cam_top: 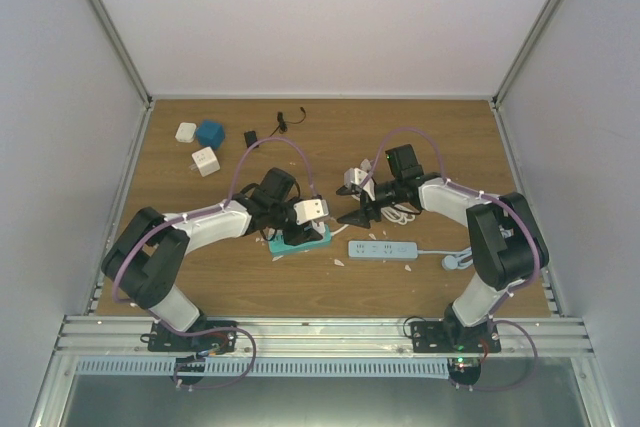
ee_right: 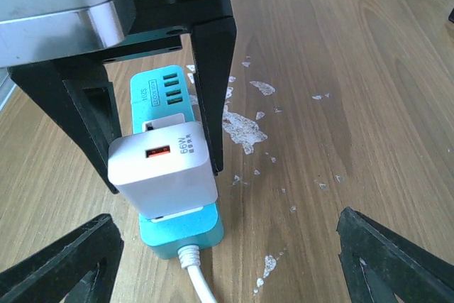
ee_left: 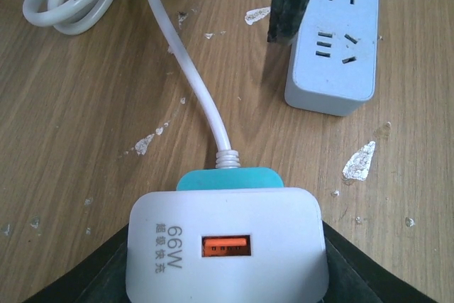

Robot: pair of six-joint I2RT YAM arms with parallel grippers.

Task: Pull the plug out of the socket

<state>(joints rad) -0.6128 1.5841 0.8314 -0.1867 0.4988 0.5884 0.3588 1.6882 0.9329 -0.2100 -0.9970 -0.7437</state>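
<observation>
So the left fingers [ee_right: 213, 90] were clamped on the white 66W charger [ee_right: 163, 164], which sat between them on the cord end of the teal power strip [ee_right: 159, 90] on the wooden surface [ee_right: 319, 69]. The right fingers [ee_right: 386, 257] were spread wide apart just beside it, touching nothing.

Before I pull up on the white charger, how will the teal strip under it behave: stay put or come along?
The teal strip looks small and light, and nothing pins it, so it will probably lift with the white charger held by the left gripper. Its white cord lies slack, likely offering little restraint.
</observation>
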